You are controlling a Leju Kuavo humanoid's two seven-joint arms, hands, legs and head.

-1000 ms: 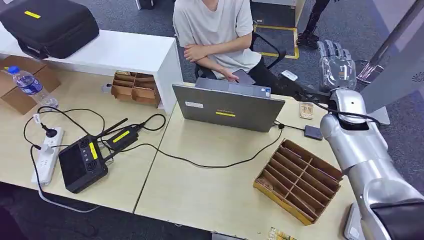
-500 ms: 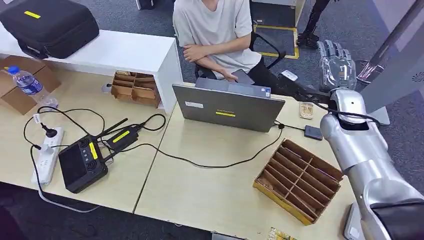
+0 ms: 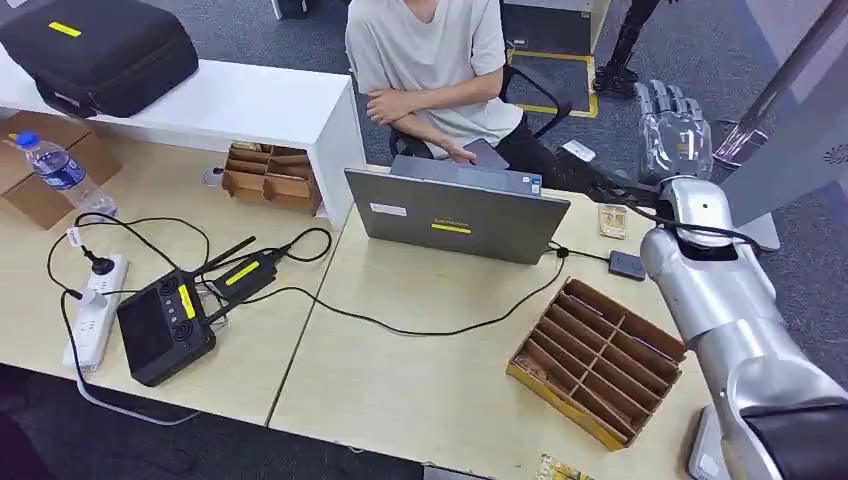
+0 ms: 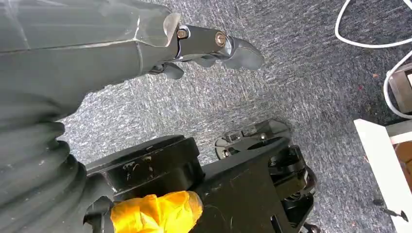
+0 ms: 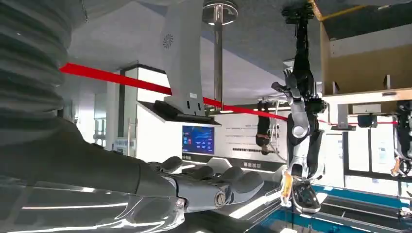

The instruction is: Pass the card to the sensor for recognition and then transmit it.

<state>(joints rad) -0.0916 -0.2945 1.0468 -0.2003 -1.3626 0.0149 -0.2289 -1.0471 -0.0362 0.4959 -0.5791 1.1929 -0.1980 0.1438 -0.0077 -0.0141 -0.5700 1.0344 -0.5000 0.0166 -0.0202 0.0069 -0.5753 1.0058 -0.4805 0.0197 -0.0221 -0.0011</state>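
the card (image 3: pixel 612 220) looks to be the small patterned piece lying flat at the far right of the table, just left of the right hand (image 3: pixel 675 135), though it is too small to be sure. that hand is raised beyond the table's far edge, fingers straight and side by side, holding nothing. the left hand (image 4: pixel 209 46) hangs low over grey carpet with its fingers loosely curled and nothing in them. near the card, a small dark square device (image 3: pixel 627 265), which may be the sensor, sits on the table (image 3: pixel 430 380), wired toward the laptop (image 3: pixel 455 212). nearer the robot stands a cardboard divider tray (image 3: pixel 598 358). a person (image 3: pixel 430 60) sits at the far side behind the laptop. my judgement: the pick has not begun. a flat card on a smooth top is hard to lift, and fingers may push it off the far edge. the arm swinging down could also catch the cable or the tray.
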